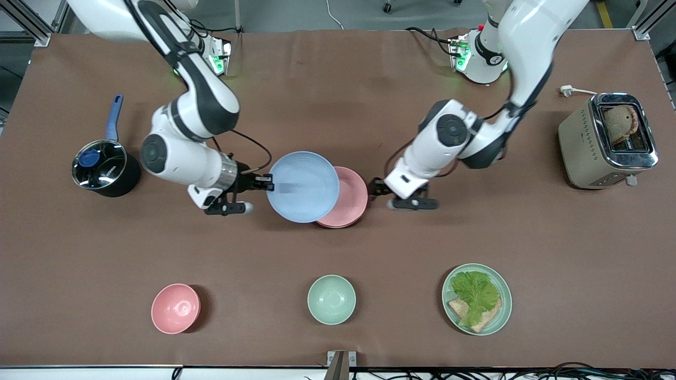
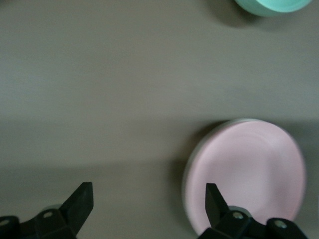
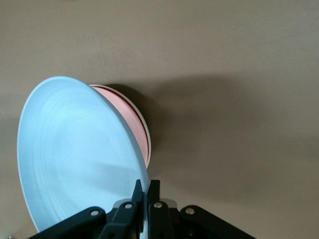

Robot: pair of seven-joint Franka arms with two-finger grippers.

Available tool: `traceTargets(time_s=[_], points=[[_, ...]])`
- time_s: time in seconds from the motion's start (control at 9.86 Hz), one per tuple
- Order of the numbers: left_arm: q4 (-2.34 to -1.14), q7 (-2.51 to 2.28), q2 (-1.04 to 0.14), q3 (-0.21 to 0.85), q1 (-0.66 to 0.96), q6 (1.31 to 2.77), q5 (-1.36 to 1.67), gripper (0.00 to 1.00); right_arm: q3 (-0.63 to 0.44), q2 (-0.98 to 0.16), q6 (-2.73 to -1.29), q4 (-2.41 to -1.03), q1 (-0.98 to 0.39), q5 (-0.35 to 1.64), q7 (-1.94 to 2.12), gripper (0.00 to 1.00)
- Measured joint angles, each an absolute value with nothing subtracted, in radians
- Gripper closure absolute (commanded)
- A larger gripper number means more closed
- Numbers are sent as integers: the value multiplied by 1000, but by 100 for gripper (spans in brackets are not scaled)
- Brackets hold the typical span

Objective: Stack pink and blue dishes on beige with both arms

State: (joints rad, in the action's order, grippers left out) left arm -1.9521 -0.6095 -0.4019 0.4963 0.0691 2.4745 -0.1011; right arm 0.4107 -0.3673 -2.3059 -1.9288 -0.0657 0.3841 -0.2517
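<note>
**Blue plate held over the pink one**

Closest to the front camera, along the table's near edge, sit three dishes in a row: a small pink bowl toward the right arm's end, a mint-green bowl in the middle, and a green plate with lettuce and bread toward the left arm's end.

Up in the middle of the table lies the pink plate. It rests on top of another plate, and only a thin pale rim of that one shows under it in the wrist views, so its color is hard to tell.

The right gripper pinches the rim of the blue plate with its fingers closed tight on it. The blue plate is tilted and hangs in the air, partly over the pink plate.

The left gripper is well above the table, just beside the pink plate on the side toward the left arm's end. Its fingers are spread wide and hold nothing.

A black pot with a blue handle stands near the right arm's end. A toaster with bread in it stands near the left arm's end.
</note>
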Motion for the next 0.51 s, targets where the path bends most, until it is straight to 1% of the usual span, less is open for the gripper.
traceTargets(time_s=[0.1, 0.3, 0.51], points=[[-1952, -541, -313, 438, 65, 2356, -102, 0, 429, -393, -2375, -1943, -78, 384, -272, 99], [-1951, -346, -152, 296, 60, 2228, -101, 0, 438, -462, -2510, -1961, -131, 384, -302, 98], [-1918, -233, -45, 189, 55, 2090, -101, 0, 439, -497, -2565, -1982, -160, 384, -318, 98]])
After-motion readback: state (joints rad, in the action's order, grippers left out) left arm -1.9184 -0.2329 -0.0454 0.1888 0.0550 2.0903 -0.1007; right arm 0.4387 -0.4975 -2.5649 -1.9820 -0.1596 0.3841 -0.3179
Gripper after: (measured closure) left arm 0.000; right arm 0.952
